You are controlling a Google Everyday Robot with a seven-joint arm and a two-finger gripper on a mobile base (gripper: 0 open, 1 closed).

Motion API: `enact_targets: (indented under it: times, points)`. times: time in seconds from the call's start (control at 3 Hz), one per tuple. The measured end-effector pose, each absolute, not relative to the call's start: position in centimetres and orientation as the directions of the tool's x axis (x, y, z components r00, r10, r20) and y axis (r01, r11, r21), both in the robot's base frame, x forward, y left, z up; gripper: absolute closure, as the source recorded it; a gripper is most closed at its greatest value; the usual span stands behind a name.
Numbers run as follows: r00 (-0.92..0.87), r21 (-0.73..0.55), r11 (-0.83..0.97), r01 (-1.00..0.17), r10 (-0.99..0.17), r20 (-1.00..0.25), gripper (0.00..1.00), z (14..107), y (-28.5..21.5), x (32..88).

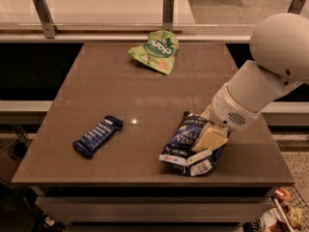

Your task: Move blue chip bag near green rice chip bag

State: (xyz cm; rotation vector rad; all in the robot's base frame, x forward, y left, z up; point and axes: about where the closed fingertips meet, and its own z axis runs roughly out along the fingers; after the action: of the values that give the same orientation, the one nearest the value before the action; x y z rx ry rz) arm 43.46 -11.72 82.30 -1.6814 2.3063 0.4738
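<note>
One high camera looks down across the table (145,95), jaws at near right.

- We see a white arm (260,86) with a big round joint (282,42), like a ball, at its upper end.
- Its lower segment is a smooth cylinder, and a thin seam goes around it.
- The wrist cuff (234,112) has a small grille of dark slots.
- The gripper (210,138), low over the front right of the table (145,105), is pale cream-yellow.
</note>
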Motion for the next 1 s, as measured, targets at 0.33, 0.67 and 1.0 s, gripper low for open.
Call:
enact_targets:
  times: [0.33,0.67,1.0]
  points:
    - [-0.304,0.114,0.282,-0.953,-0.872,-0.383,1.00,82.43,-11.71,43.45]
    - [-0.304,0.114,0.282,-0.953,-0.872,-0.383,1.00,82.44,-11.71,43.46]
    - [-0.304,0.114,0.282,-0.953,-0.872,-0.383,1.00,82.48,-11.71,43.49]
